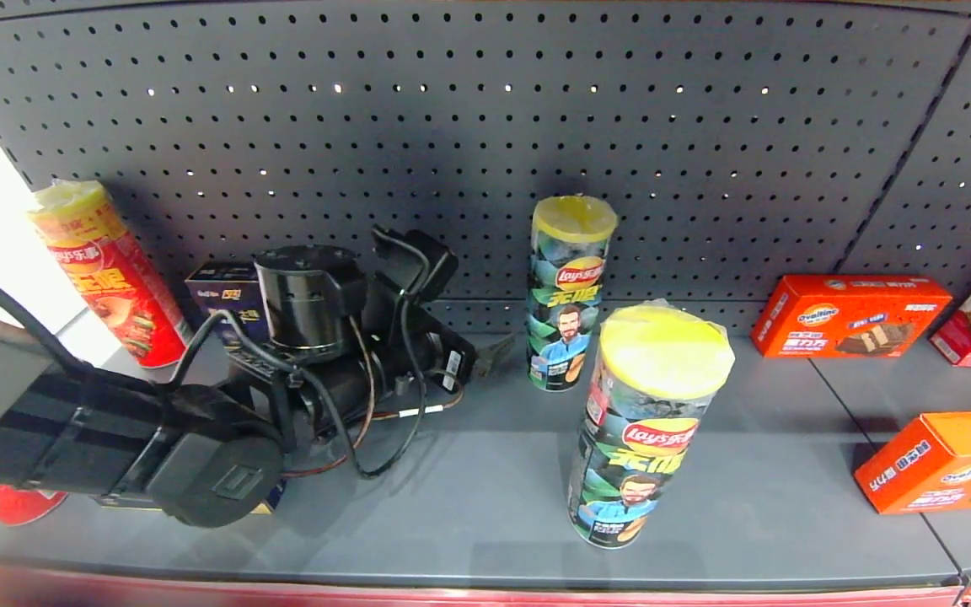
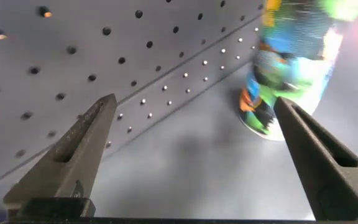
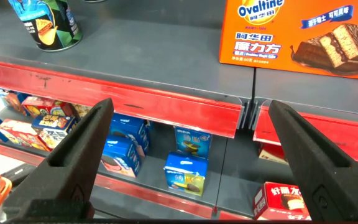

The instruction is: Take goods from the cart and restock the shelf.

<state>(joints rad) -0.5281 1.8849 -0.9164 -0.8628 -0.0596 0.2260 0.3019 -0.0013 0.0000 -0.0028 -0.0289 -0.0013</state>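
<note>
On the shelf point(image 1: 469, 506), restocking looks partly done, with both grippers empty.
Head view: two green chip cans stand upright, the far can point(image 1: 570, 295) near the back wall and the near can point(image 1: 646, 430) toward the front edge, and the left arm point(image 1: 308, 337) lies left of the far can. Left wrist view: the left gripper point(image 2: 194, 102) is spread wide, holding nothing, with a can just beyond one finger. Right wrist view: the right gripper point(image 3: 191, 106) gapes wide before the shelf's red front edge. Fetching more goods from the cart likely remains.

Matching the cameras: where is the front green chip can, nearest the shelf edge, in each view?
Head view: front green can, right of centre, near the edge.
Left wrist view: that is the rear green can, by the pegboard.
Right wrist view: front green can, behind the red rail.
Shared landmark: grey shelf deck.
</note>
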